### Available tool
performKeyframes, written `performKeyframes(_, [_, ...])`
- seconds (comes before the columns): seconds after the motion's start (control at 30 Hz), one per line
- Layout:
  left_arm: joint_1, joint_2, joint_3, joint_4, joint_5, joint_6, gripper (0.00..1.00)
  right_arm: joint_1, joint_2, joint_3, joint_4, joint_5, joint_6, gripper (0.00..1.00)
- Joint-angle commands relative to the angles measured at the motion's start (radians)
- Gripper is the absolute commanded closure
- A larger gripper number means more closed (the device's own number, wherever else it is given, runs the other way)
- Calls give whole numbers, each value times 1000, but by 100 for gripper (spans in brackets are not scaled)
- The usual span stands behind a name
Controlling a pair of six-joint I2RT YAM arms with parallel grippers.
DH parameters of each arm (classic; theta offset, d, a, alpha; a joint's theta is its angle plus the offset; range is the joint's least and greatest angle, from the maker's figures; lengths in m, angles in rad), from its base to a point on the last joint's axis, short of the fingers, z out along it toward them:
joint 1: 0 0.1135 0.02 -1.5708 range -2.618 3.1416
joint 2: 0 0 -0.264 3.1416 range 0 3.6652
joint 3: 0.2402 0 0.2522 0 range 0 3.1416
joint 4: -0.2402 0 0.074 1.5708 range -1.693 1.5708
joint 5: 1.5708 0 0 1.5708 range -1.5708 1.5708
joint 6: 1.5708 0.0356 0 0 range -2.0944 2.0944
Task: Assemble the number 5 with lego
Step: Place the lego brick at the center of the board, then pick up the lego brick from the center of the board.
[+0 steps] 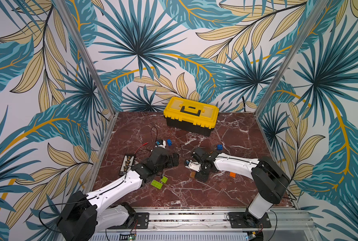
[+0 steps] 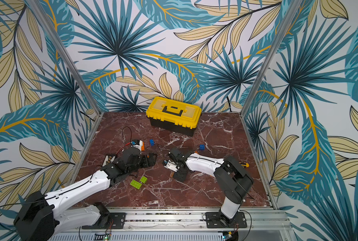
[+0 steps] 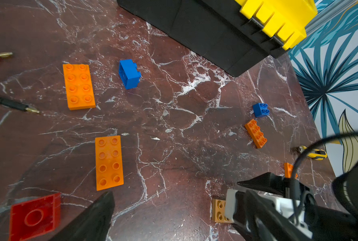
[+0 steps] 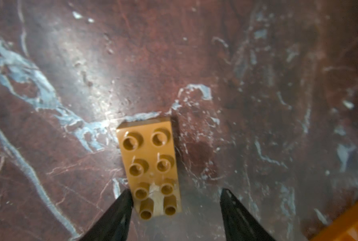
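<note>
A robot lab cell: aluminium frame [image 1: 87, 56], leaf-print wall panels [image 1: 174, 41], marble-look tabletop [image 1: 194, 194], bolted-down arms [image 1: 119, 185].

I see only a sliver of the tan brick [image 1: 192, 174] in a top view, under the right arm [image 1: 232, 164]. In the right wrist view an orange brick [image 4: 345, 225] is cut off by the edge.

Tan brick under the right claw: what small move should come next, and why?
Probably shift the right claw sideways to centre it on the tan brick before closing. In the right wrist view its jaws stand apart, the brick lies flat on the table, close beside one finger with a wide gap to the other.
</note>
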Motion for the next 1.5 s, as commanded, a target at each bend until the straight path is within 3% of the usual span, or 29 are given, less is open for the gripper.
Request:
performKeyframes(0.0, [5, 13, -21, -5, 29, -9, 0, 3, -78, -32, 36, 123, 88, 26])
performKeyframes(0.1, [4, 20, -15, -16, 40, -10, 0, -3, -137, -44, 39, 195, 248, 25])
performKeyframes(0.23, [5, 34, -13, -14, 54, -8, 0, -3, -217, -76, 39, 112, 433, 23])
performKeyframes(0.37, [5, 43, -9, -28, 98, -14, 0, -5, -249, -61, 30, 48, 716, 23])
performKeyframes(0.5, [5, 21, -15, -59, 75, -26, 0, -4, -263, -66, 60, -8, 1072, 24])
performKeyframes(0.63, [5, -29, -23, -114, 19, -38, 0, 12, -248, -129, 180, -110, 1279, 24])
performKeyframes(0.87, [13, -178, -108, -262, -149, -178, 0, 102, -225, -107, 225, -80, 1288, 27])
performKeyframes(0.97, [46, -245, -156, -301, -151, -220, 0, 142, -178, -65, 246, -87, 1277, 31])
performKeyframes(1.27, [132, -383, -195, -503, -196, -351, 0, 277, 41, 176, 230, -99, 1085, 45])
performKeyframes(1.47, [180, -417, -195, -572, -231, -385, 0, 332, 163, 318, 130, -46, 945, 46])
